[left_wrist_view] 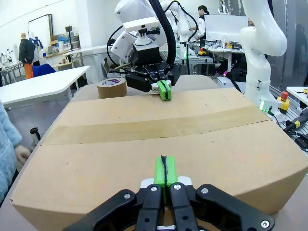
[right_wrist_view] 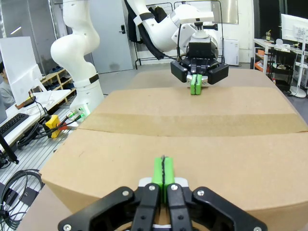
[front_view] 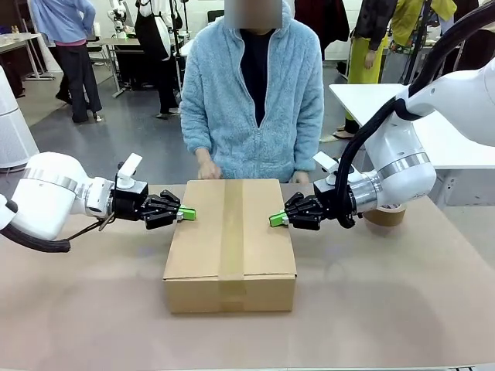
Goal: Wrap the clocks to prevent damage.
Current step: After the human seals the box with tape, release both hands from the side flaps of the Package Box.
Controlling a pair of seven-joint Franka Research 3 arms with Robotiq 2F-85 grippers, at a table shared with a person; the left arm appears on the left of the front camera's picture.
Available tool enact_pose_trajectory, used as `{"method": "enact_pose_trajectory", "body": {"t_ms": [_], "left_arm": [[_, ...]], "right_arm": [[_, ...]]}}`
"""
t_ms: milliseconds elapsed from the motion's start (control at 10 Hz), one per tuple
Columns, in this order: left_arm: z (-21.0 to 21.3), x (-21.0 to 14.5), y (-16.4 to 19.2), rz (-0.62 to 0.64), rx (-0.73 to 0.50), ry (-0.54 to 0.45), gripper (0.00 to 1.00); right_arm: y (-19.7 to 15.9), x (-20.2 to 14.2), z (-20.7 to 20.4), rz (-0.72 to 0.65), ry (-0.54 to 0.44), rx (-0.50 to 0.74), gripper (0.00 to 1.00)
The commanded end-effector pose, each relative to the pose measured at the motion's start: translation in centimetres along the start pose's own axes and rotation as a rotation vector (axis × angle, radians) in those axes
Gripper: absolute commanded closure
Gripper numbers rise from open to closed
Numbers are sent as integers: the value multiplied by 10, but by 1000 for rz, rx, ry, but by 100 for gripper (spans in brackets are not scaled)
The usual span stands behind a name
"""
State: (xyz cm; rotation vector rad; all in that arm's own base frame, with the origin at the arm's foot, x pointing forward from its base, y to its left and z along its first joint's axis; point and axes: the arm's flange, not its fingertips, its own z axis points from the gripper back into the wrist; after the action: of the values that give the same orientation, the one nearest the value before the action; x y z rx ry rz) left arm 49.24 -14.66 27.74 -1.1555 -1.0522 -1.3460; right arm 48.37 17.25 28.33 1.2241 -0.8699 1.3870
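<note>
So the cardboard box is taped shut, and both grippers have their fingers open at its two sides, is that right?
Not quite. The cardboard box is taped shut, but the left gripper and right gripper have their fingers closed, green pads pressed together, as each wrist view shows.

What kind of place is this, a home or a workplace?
Most likely a robotics lab: the left gripper and right gripper flank a taped cardboard box, while further robot arms and cluttered worktables stand behind.

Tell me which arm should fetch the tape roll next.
Right, probably. The brown tape roll lies on the table just behind the right end effector, on that side of the sealed cardboard box. The left end effector would have to cross the box.
</note>
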Motion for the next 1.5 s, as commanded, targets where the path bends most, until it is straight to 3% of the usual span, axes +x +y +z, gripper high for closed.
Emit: {"method": "enact_pose_trajectory", "body": {"t_ms": [0,300,500,600,800,1000,1200,1300,1400], "left_arm": [[-3,-1,1,1,14,0,99],[0,0,0,0,0,0,99],[33,82,-4,-68,11,189,99],[49,120,-19,-65,5,257,99],[77,194,-34,-87,35,447,99],[97,230,-52,-97,108,542,99],[103,242,-66,-113,149,589,99],[107,249,-57,-127,110,530,99],[107,249,-57,-127,110,530,99]], "right_arm": [[2,-5,-2,-6,2,-19,99],[0,0,0,0,0,0,99],[26,72,33,-17,124,-67,99],[51,108,40,-32,230,-55,99],[92,183,72,-5,415,-223,99],[120,223,96,-16,483,-351,99],[130,228,97,-52,533,-362,99],[129,246,108,30,471,-355,99],[129,246,108,30,471,-355,99]]}}
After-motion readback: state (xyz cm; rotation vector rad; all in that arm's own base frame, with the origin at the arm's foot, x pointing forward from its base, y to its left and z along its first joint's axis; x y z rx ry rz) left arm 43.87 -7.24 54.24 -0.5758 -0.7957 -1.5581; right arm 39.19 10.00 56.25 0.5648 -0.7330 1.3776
